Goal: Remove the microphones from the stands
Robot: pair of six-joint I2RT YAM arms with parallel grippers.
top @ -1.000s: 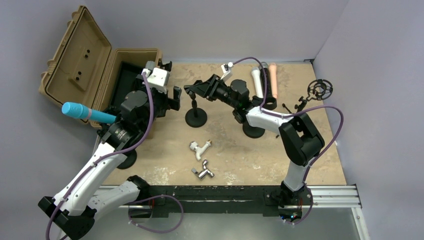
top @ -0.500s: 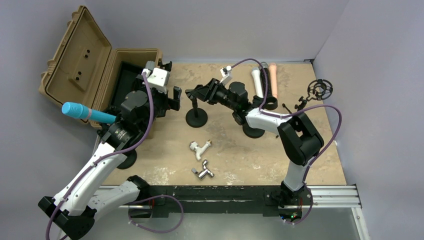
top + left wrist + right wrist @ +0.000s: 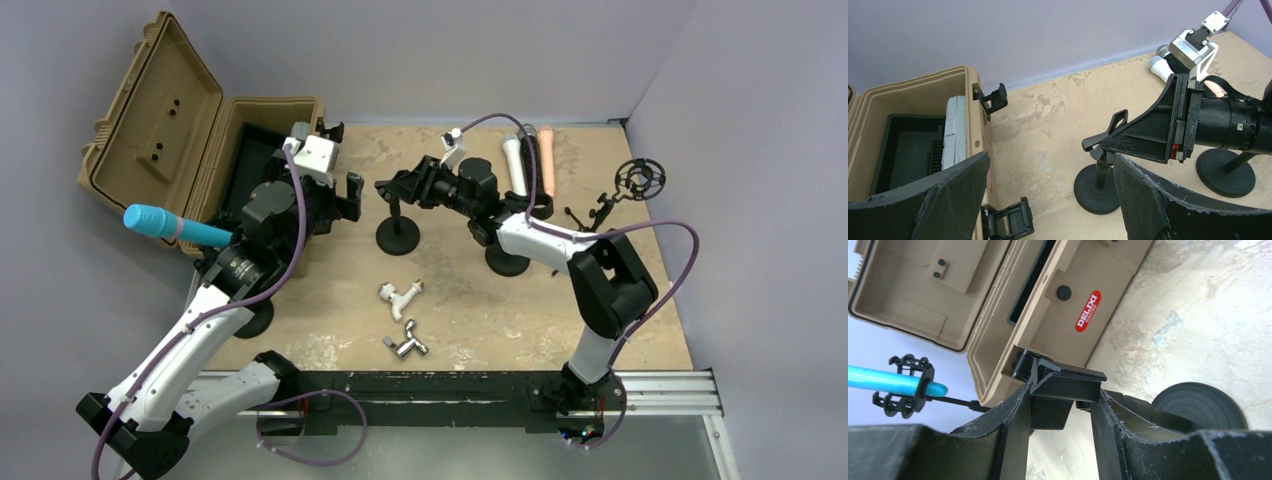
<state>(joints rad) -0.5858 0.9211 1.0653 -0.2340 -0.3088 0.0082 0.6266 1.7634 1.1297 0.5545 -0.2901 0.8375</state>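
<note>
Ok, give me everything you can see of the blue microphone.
The blue microphone is a smooth, bright turquoise tube, plastic by the look. It has a rounded, slightly fatter head at its left end and a pale band round the body. It lies nearly level, head pointing left, beside the open tan case. In the right wrist view a black ring mount on a thin rod encircles it near the tail, and the tip pokes through. Nothing else is seen touching it.

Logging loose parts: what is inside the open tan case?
In the case: a black tray and a pale block against its right wall. One finger of the left tool covers the near part, so anything there is hidden.
</note>
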